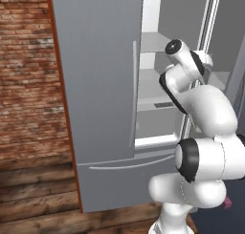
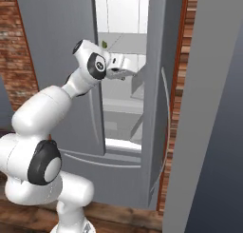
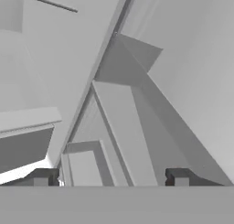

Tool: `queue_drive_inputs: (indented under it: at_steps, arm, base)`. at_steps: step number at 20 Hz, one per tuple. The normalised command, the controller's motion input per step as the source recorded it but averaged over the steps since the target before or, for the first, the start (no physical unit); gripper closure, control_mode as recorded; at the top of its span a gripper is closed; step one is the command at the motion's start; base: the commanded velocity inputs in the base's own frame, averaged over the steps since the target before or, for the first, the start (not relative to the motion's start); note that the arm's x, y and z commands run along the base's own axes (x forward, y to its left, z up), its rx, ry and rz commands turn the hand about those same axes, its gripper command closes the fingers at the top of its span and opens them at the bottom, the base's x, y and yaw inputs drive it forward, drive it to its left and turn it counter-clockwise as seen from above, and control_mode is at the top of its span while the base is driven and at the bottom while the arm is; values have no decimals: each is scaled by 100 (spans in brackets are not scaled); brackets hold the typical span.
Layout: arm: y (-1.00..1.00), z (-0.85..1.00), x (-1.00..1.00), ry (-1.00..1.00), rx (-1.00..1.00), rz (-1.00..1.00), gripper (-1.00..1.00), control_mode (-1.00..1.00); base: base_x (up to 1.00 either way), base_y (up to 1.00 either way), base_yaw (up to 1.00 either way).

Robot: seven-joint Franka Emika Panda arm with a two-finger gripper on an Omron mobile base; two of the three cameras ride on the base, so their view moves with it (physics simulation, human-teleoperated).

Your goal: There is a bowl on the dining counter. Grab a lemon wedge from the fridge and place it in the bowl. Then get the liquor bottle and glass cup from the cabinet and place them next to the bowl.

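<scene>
The fridge (image 1: 100, 94) stands with its right door partly open and its left door shut, and the arm reaches between them into the pale interior, so the step in hand is judged to be the first one: fetching the lemon wedge (image 2: 104, 44). In the right base view the wedge appears as a tiny yellow-green speck on an upper shelf (image 2: 124, 39), just above and behind the wrist. The gripper (image 3: 111, 176) points at the inner side of the open right door; in the hand view its two dark tips stand far apart with only shelf and wall surfaces between them, so the jaws are wide and hold nothing. The next move probably calls for pushing the right door further open from inside. Room is narrow: door edges flank the forearm, and shelf lips lie close above and below the hand.
</scene>
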Motion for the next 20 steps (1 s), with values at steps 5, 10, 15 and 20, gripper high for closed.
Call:
queue_drive_inputs:
  at_steps: [5, 10, 15, 20]
  arm:
    - [-75, -17, -2, 1, -1, -3, -100, -100]
    - [-95, -9, -48, -2, -4, -5, -100, -100]
    - [-5, 0, -84, -15, -2, 1, -100, -100]
    - [96, 0, -66, -13, 1, 18, -100, -100]
  base:
    - [0, 0, 0]
    - [0, 0, 0]
    - [0, 0, 0]
    - [0, 0, 0]
